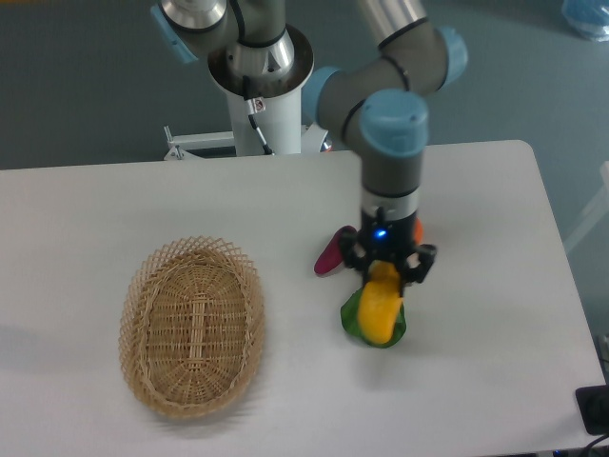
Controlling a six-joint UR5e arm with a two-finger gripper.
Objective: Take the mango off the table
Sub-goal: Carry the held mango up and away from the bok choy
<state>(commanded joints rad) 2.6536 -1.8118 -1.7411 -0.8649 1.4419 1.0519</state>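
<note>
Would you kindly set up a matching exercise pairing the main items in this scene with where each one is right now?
Items:
1. mango
2. wicker basket
3. leafy green vegetable
4. purple vegetable

Places:
A. empty, on the table's left part
B. held in the end effector
C. lying left of the end effector
D. mostly hidden behind the mango

Pairs: 1-B, 2-A, 3-D, 4-C

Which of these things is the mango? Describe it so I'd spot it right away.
Follow the robot arm down to its black fingers right of the basket. The mango hangs there, over the leafy green vegetable: the only smooth yellow-orange oval.
</note>
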